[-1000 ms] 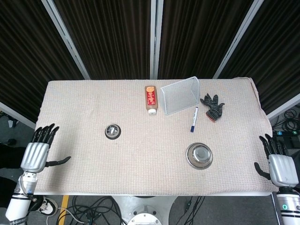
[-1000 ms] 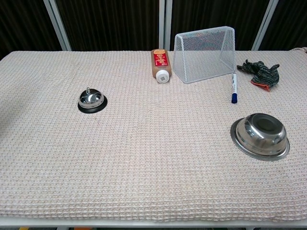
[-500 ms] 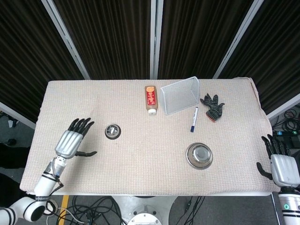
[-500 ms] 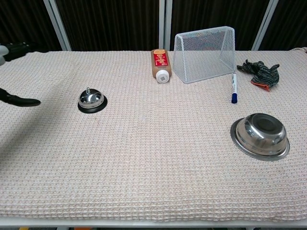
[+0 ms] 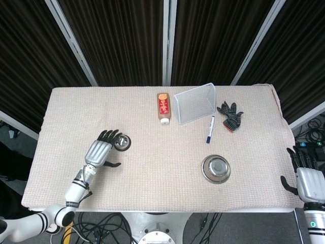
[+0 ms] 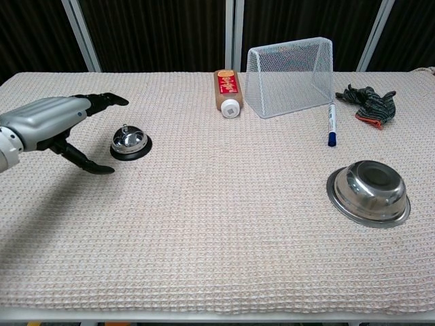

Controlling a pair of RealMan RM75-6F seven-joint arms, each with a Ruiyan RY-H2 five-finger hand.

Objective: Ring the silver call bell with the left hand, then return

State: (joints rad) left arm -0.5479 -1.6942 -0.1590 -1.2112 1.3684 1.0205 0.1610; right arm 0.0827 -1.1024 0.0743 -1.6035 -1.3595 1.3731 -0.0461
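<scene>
Counter [image 5: 152, 183] covered edge to edge in a beige waffle-weave cloth, dark curtain panels behind the far edge. White wire basket [image 5: 195, 103] lies on its side near the middle of the far edge, open mouth facing the near edge. Left hand [image 5: 99, 151] sits over the left half of the counter, palm down, released and grasping nothing; fingers [image 6: 102, 100] stretched out and spread, thumb angled down toward the cloth. Its fingertips are just beside the bell, on the bell's left side; can't tell from either view if they touch it. Right hand [image 5: 310, 184] is off the near right corner of the counter, fingers apart, thumb out to the side, grasping nothing; only the head view shows it. Steel bowl [image 6: 369, 191] upside down on the right half, closer to the near edge than the rest of the items. Brown bottle [image 5: 163, 107] with red-orange label lies flat just left of the basket, white cap pointing at the near edge. Dark glove [image 5: 230, 116] crumpled right of the basket, toward the far right corner. Silver call bell [image 6: 129, 142] on a black base stands upright on the left half, roughly midway between far and near edges, button on top. Marker [image 6: 332, 125] with blue cap lies between basket and glove, blue end toward the near edge.
</scene>
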